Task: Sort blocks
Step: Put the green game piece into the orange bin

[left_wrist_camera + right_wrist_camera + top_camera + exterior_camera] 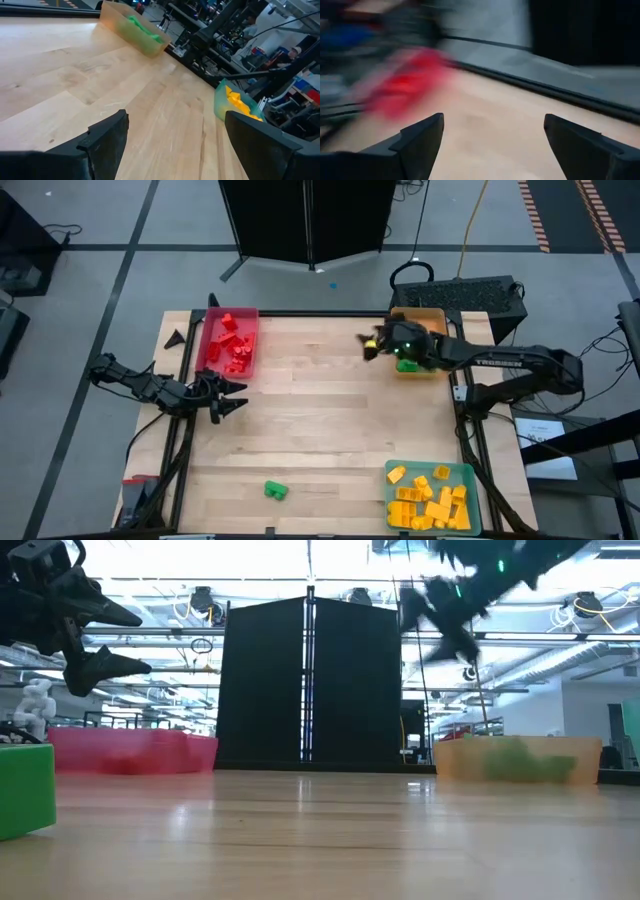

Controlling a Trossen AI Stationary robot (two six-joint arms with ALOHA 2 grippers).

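Observation:
One green block (275, 491) lies alone on the table near its near edge; the low view shows it close at the left (25, 790). Red blocks fill the red tray (230, 340), green blocks (142, 27) lie in the orange tray (432, 318), and yellow blocks (428, 500) in the teal tray (470, 476). My left gripper (238, 397) hovers open and empty by the table's left edge, just near of the red tray. My right gripper (366, 347) is open and empty in the air, just left of the orange tray; its wrist view (492, 122) is blurred.
The three trays stand in the table's far-left, far-right and near-right corners. Bare wood (330, 420) spreads between them. A black panel (310, 680) stands behind the far edge. Metal frame rails (465, 430) run along the table's left and right sides.

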